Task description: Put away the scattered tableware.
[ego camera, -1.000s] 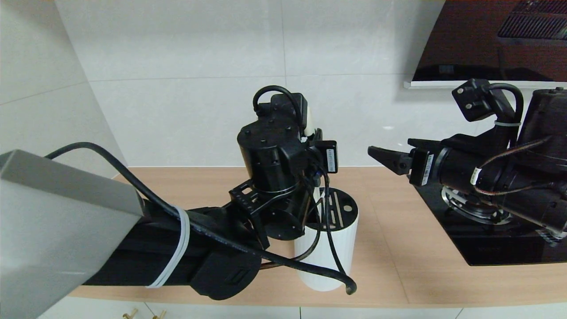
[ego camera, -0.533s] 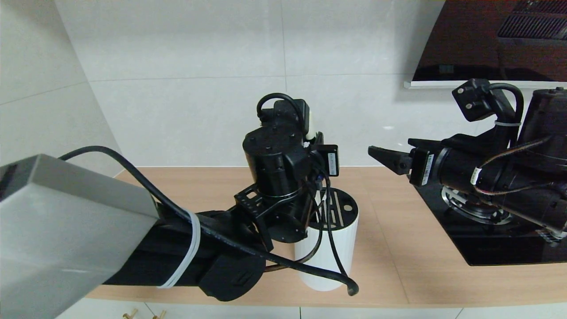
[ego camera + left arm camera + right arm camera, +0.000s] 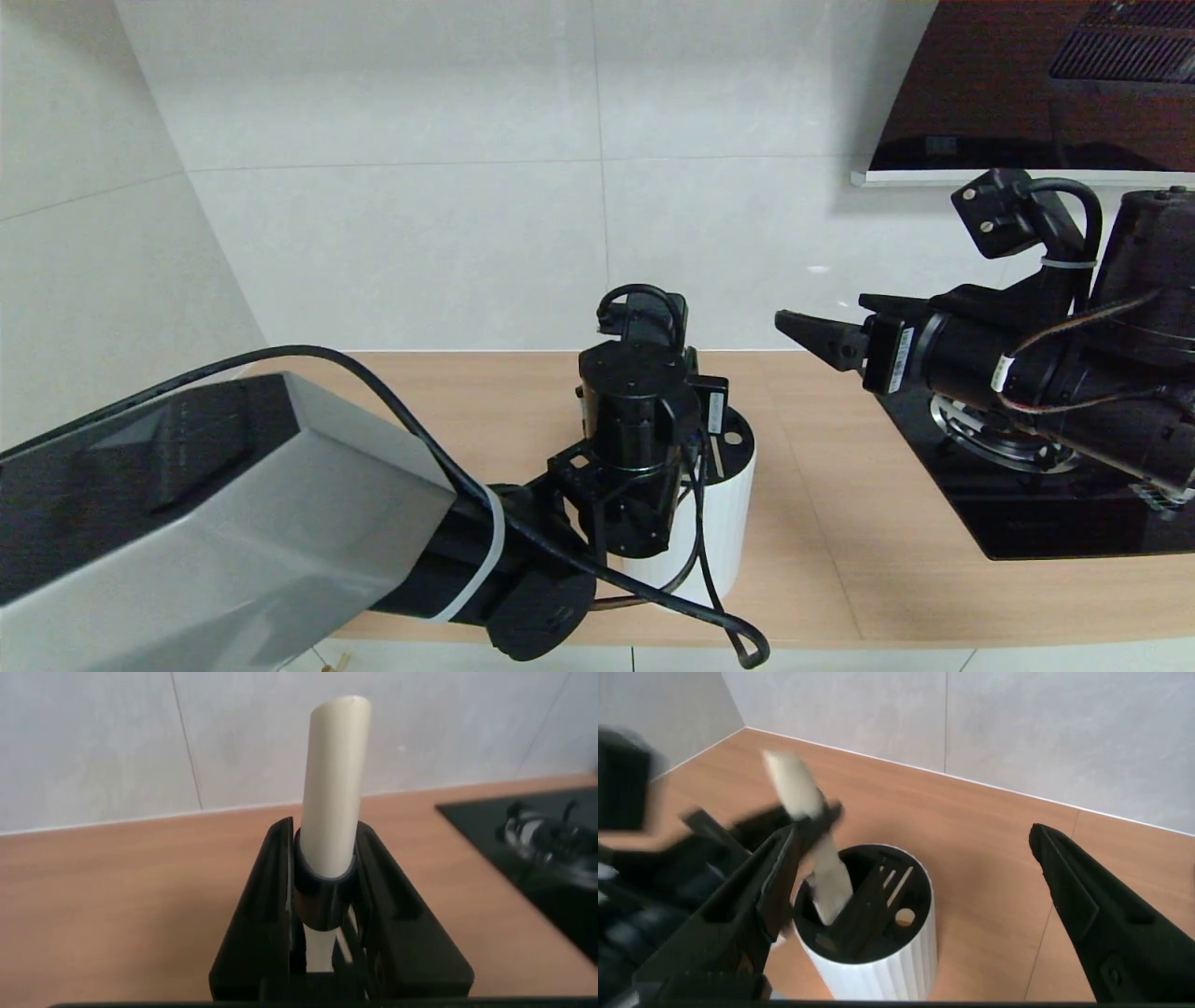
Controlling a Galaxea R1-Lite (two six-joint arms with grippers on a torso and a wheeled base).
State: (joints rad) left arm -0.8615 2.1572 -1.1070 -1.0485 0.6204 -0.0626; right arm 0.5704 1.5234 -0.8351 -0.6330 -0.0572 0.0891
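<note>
A white cylindrical holder (image 3: 724, 523) with a slotted black top stands on the wooden counter (image 3: 448, 401). My left gripper (image 3: 327, 882) is directly above it, shut on a cream-handled utensil (image 3: 333, 784) just above its black collar. In the right wrist view the utensil (image 3: 827, 873) stands tilted, its lower end inside the holder (image 3: 878, 957). My right gripper (image 3: 808, 336) hangs open to the right of the holder and above the counter, with nothing between its fingers.
A black glass stove (image 3: 1027, 495) with a burner lies on the counter at the right, under a dark range hood (image 3: 1027, 84). A tiled wall (image 3: 420, 233) backs the counter. Bare wood lies left of the holder and between it and the stove.
My left arm has moved right and down, lowering the cream-handled utensil onto the holder's top. The right arm has stayed where it was.
</note>
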